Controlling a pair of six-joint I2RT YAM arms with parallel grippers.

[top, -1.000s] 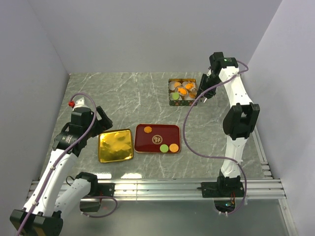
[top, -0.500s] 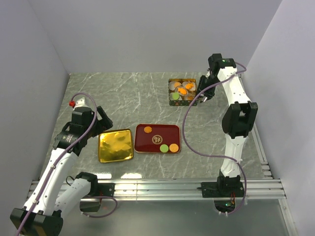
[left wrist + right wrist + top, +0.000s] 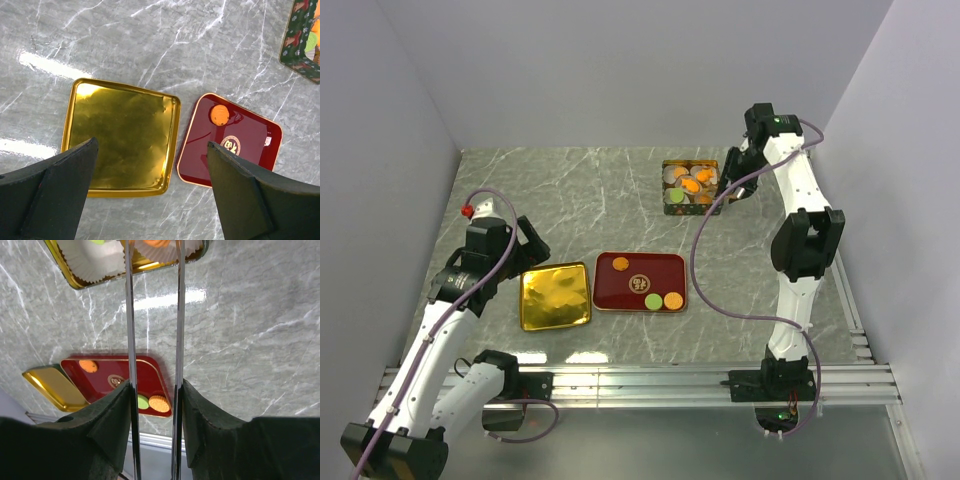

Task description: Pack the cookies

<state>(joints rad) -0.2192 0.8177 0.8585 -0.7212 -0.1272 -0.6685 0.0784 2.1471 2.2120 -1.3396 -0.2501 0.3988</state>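
At tin [image 3: 690,163], right pincer [image 3: 155,385] around tongs [image 3: 131,340]

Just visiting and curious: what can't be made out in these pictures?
- Tin: top view, cookies too small to count; right wrist view, cut off by the top edge.
- Tongs tips: right wrist view, beyond the top edge.
- Red tray, near end: left wrist view, hidden by the left hand.
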